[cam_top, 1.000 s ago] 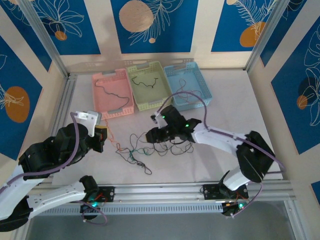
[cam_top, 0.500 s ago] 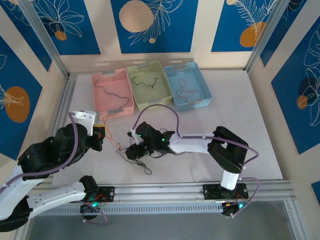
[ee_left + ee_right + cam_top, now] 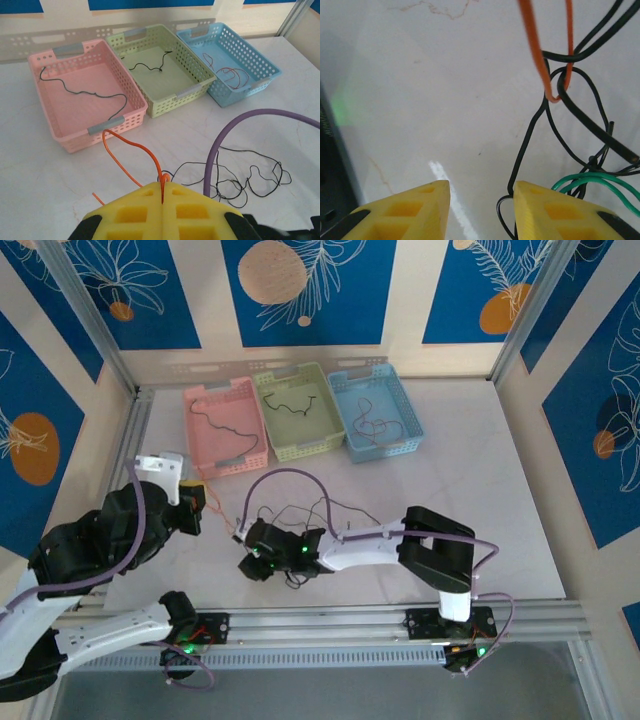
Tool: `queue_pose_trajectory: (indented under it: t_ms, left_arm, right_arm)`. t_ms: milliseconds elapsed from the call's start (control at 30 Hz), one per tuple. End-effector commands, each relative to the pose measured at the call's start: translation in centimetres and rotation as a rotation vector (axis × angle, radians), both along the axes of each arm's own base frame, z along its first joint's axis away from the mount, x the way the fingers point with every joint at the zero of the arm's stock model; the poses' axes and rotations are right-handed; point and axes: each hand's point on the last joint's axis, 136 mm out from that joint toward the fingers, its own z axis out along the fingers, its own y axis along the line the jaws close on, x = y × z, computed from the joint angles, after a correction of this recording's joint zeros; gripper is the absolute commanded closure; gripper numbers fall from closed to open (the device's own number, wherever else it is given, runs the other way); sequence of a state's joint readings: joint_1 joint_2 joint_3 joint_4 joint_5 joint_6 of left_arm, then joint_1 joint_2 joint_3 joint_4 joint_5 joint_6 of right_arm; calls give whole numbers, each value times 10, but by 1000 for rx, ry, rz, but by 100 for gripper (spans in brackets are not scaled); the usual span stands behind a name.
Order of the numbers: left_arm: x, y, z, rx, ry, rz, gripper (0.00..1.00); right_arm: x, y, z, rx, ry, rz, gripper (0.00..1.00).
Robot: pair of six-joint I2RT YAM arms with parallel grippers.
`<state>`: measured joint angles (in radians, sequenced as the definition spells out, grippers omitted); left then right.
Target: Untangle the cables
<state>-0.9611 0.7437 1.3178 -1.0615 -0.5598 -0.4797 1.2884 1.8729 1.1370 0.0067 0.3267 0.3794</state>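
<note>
Where the tangle lies: thin black, orange and green cables (image 3: 235,177), knotted on white marble-look table (image 3: 480,500), close to its near edge.
Left gripper (image 3: 163,192): closed tight on the orange cable (image 3: 533,45).
Right gripper (image 3: 481,192): yellow jaws apart, nothing between, just beside the knot.
Far edge: pink plastic basket (image 3: 75,141), green plastic basket (image 3: 170,104), blue plastic basket (image 3: 235,95), one cable inside each.

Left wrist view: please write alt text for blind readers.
The left gripper is shut on an orange cable. A pink basket, green basket and blue basket stand behind, each holding a cable; tangled black cables lie on the table.
</note>
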Motion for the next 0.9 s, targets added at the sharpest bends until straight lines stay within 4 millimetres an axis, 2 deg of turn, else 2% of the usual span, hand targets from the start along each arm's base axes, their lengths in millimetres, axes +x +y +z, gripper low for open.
queue_pose_trajectory:
  t_ms: [0, 133, 233, 467, 600, 700, 800, 867]
  left_arm:
    - [2, 6, 10, -25, -20, 37, 100]
    - [2, 6, 10, -28, -19, 37, 100]
    - [3, 4, 10, -29, -16, 36, 100]
    - [3, 3, 9, -28, -15, 33, 100]
    - [3, 4, 10, -31, -16, 32, 100]
    - [2, 7, 11, -31, -21, 38, 100]
    - [0, 14, 16, -35, -37, 54, 100]
    - [-2, 23, 20, -30, -54, 78, 100]
  right_arm:
    - [15, 6, 1, -55, -143, -7, 61]
    - [26, 7, -10, -166, -244, -49, 61]
    - [33, 6, -20, -217, -246, -69, 61]
    - [58, -18, -36, -300, -191, -202, 66]
    - [64, -28, -40, -286, -117, -238, 75]
    - [68, -38, -45, -293, -61, -271, 90]
    - [67, -46, -39, -263, -35, -278, 100]
    - [64, -49, -32, -218, -29, -264, 100]
